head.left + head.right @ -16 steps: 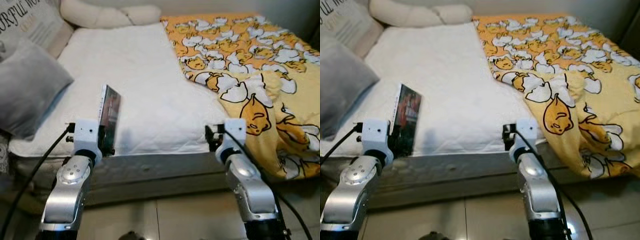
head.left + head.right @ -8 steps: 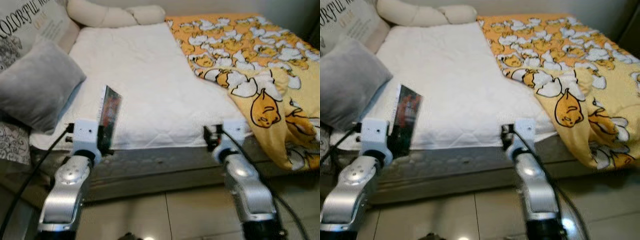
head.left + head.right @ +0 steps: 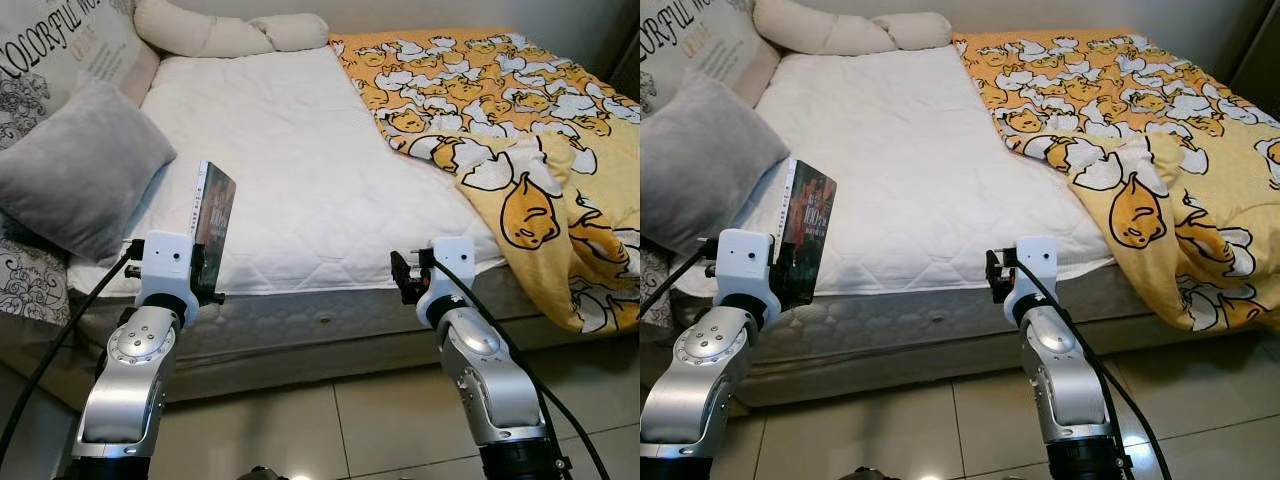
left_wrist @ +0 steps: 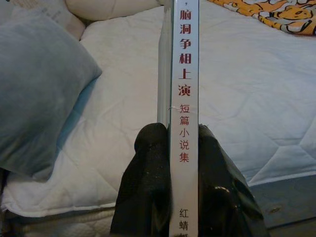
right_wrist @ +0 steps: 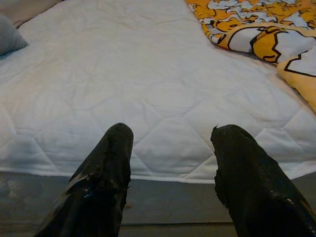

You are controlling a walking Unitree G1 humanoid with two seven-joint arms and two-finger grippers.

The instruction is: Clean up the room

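A thin book [image 3: 213,222] with a dark cover and a white spine [image 4: 183,98] printed in red characters stands upright, and my left gripper [image 4: 183,143] is shut on its lower part. It hangs over the near left edge of the white mattress [image 3: 290,150]. Off to the right, just short of the mattress's front edge, my right gripper [image 5: 170,148] is open with nothing between its black fingers [image 5: 111,163].
A grey cushion [image 3: 75,165] and a printed pillow [image 3: 60,45] lie at the bed's left side. Cream pillows [image 3: 230,32] sit at the head. A yellow cartoon-print blanket [image 3: 500,120] covers the bed's right half and drapes over the edge. Tiled floor [image 3: 330,430] lies below.
The camera has pulled back and risen, so more of the bed, cushion and floor show. Both arms have shifted a little, the left still holding the book.
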